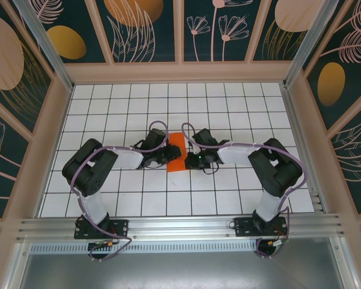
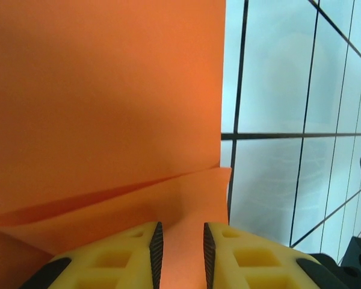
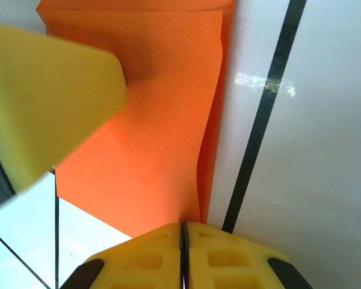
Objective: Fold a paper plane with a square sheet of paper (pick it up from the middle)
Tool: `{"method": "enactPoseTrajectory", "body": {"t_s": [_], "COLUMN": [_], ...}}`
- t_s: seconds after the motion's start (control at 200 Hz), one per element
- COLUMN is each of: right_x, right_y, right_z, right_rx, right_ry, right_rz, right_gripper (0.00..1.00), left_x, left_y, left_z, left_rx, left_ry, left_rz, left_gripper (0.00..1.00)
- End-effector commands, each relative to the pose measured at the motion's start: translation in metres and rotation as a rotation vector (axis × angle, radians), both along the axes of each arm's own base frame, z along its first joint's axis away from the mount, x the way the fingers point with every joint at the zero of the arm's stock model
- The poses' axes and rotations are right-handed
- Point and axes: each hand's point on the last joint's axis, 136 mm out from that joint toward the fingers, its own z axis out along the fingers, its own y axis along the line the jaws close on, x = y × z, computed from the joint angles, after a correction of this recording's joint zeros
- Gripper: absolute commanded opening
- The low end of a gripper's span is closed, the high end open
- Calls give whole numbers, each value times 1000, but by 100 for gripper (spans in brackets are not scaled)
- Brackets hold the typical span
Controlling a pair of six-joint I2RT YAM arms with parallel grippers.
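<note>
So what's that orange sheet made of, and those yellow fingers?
The orange sheet looks like thin matte paper: it holds a sharp crease and its layers curl. The yellow fingers seem moulded plastic, possibly printed: matte, with hollow pockets and dark ribbed pads.

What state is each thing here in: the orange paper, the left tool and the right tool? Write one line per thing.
square sheet of paper: folded over into layers, one flap slightly lifted, lying between the two tools.
left tool: open, fingers apart with the paper showing in the gap.
right tool: shut, apparently pinching the paper's folded edge.
</note>
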Motion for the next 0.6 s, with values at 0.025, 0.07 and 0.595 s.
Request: {"method": "enactPoseTrajectory", "body": {"t_s": [0.025, 0.07, 0.595], "right_x": [-33, -34, -35], "right_y": [-49, -49, -53], "right_z": [-46, -47, -49], "right_rx": [-211, -212, -208], "right_ry": [130, 133, 148], "right_rz": [-34, -33, -56], "right_gripper": [12, 12, 11], "left_x": [25, 28, 38], "left_y": [28, 29, 53], "left_z": [-6, -4, -13], "left_rx": [98, 95, 156], "left_ry": [-52, -61, -86], "left_rz": [73, 73, 106], "left_gripper": [28, 28, 29]}}
